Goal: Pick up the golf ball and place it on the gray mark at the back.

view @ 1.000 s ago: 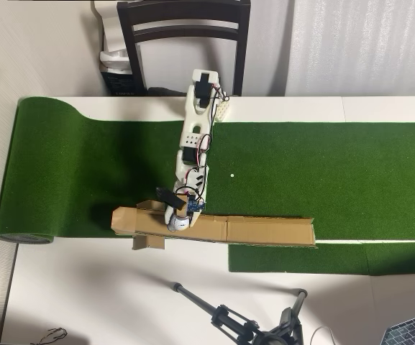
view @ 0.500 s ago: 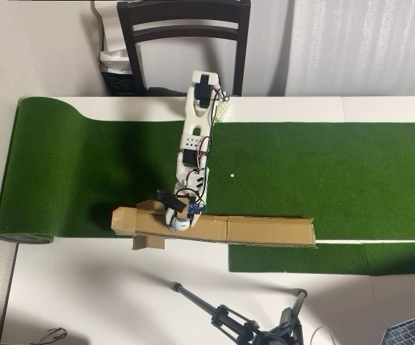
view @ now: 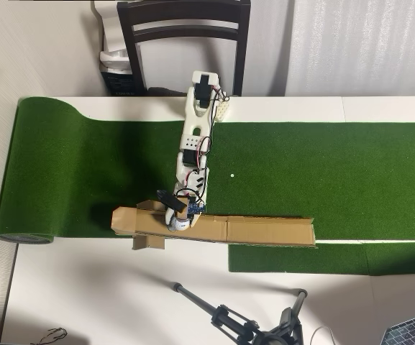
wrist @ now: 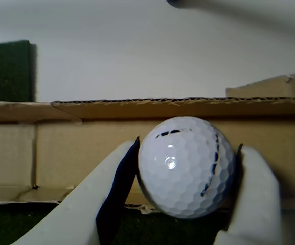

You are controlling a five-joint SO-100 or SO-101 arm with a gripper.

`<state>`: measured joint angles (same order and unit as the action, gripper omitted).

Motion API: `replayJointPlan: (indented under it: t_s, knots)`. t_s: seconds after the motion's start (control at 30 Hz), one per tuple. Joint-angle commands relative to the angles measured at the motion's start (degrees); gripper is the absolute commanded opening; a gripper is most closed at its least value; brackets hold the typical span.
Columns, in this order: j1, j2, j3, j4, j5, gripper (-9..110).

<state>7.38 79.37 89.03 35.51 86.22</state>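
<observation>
The white dimpled golf ball (wrist: pixel 186 166) fills the lower middle of the wrist view, held between my two white fingers (wrist: pixel 86 214). It sits right in front of the brown cardboard wall (wrist: pixel 60 148). In the overhead view my gripper (view: pixel 178 219) is at the left part of the cardboard strip (view: pixel 265 231), with the golf ball (view: pixel 180 222) showing white at its tip. The gripper is shut on the ball. The gray mark is hidden in both views.
The cardboard strip lies along the front edge of the green turf mat (view: pixel 322 172). A tiny white dot (view: pixel 232 175) sits on the turf right of the arm. A chair (view: pixel 184 29) stands behind the table; a tripod (view: pixel 236 320) lies at the front.
Nothing has visibly moved.
</observation>
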Motion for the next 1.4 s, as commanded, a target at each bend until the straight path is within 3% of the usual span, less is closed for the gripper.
replayJointPlan:
  t_s: [0.0,0.5,0.73,1.03,1.37]
  knots:
    - [-0.1,2.2,-6.6,-2.5,-0.2,32]
    - [0.4,2.8,-6.6,-2.4,-1.0,36]
    - [0.7,3.0,-6.6,-2.4,-6.2,37]
    - [0.7,3.0,-8.3,-1.6,-8.3,48]
    - [0.8,3.0,-7.7,-1.3,-8.3,52]
